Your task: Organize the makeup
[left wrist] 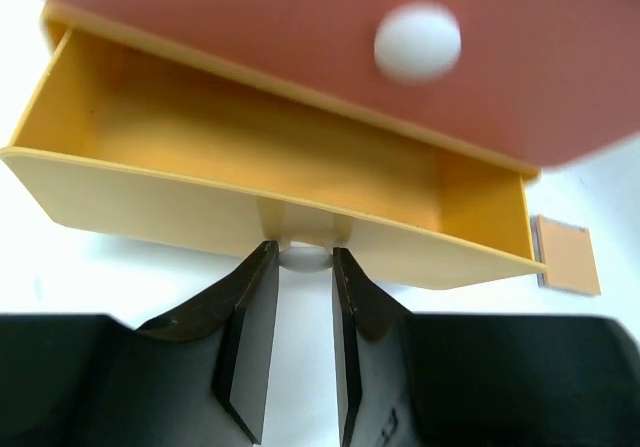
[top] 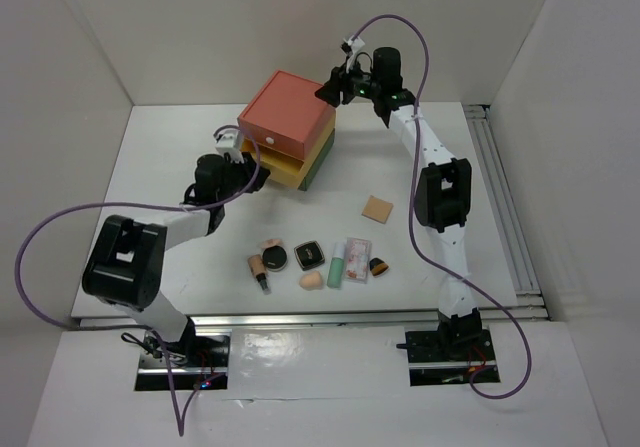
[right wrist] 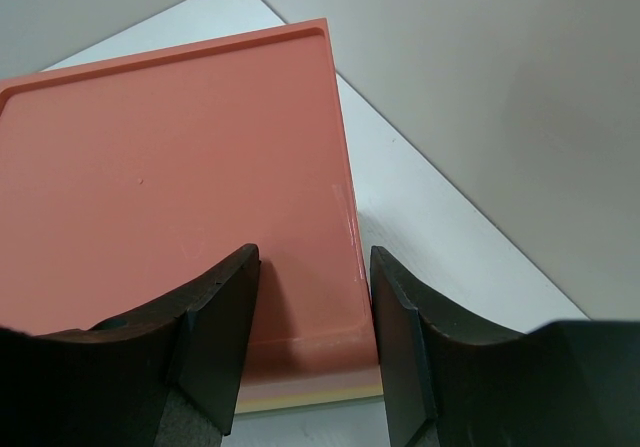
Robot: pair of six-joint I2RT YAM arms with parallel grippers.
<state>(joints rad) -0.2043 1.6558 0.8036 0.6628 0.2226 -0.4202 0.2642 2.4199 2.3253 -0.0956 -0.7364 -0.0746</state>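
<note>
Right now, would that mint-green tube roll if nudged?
Probably: the mint-green tube looks round and lies on its side, so a sideways push could roll it against the pink sachet beside it. Being small, it is likely light.

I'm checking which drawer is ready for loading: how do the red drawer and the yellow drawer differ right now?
The yellow drawer is pulled out, showing a bare inside; the red drawer is shut. The left gripper clamps the yellow drawer's knob; the red drawer's knob is free. Both have a round white knob.
</note>
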